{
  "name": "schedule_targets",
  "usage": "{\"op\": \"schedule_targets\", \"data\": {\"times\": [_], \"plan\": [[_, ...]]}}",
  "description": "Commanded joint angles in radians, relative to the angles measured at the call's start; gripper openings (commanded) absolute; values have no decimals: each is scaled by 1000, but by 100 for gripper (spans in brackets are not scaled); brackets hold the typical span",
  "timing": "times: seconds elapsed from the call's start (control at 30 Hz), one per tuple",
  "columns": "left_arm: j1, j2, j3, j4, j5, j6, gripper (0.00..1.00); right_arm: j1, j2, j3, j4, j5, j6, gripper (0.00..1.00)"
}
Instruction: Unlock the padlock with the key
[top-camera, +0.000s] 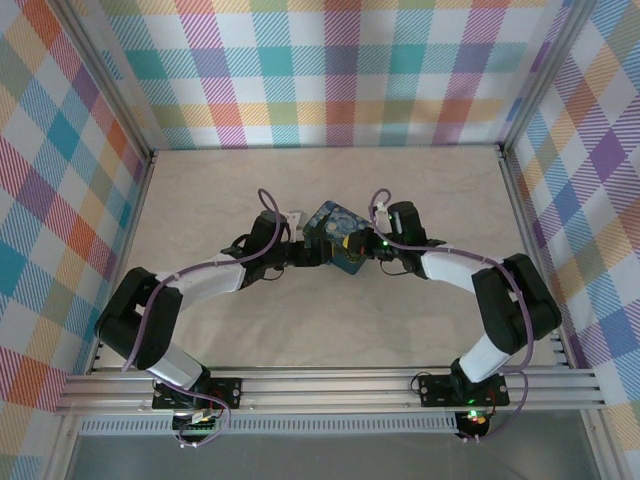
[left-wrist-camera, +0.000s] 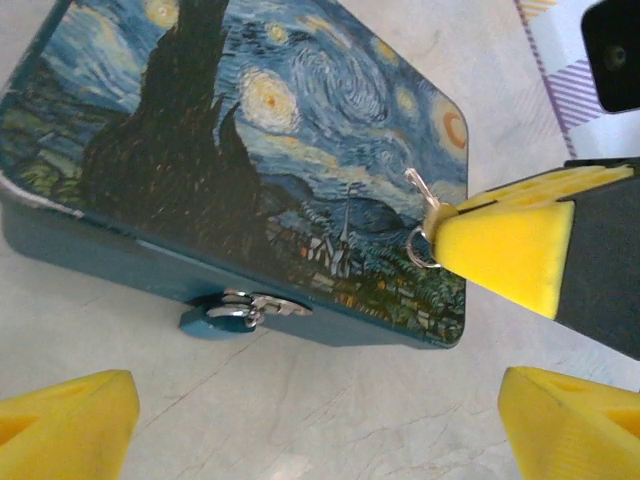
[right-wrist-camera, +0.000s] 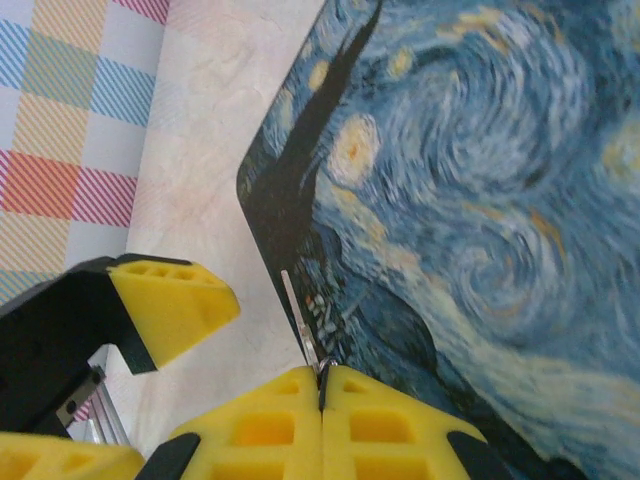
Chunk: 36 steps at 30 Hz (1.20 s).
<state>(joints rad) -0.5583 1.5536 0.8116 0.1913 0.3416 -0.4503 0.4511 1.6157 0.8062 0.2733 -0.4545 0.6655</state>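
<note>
At the front wall of the tin (left-wrist-camera: 300, 130), lower middle of the left wrist view, lies the padlock (left-wrist-camera: 238, 310). Over the tin the right claw (right-wrist-camera: 321, 395) is pinched tight on the key (right-wrist-camera: 300, 318); the left claw (left-wrist-camera: 318, 415) gapes empty. Better to steady the padlock first, then bring the key in straight. Its keyhole is hidden.
</note>
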Motion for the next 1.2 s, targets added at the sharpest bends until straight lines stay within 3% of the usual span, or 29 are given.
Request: {"op": "schedule_targets", "data": {"times": [0.0, 0.63, 1.17], "plan": [[8, 28, -16, 93, 36, -16, 92, -8, 33, 44, 46, -16, -23, 0], [6, 165, -28, 246, 52, 81, 81, -8, 86, 6, 5, 6, -41, 0], [6, 242, -20, 261, 50, 169, 69, -8, 82, 5, -10, 16, -49, 0]]}}
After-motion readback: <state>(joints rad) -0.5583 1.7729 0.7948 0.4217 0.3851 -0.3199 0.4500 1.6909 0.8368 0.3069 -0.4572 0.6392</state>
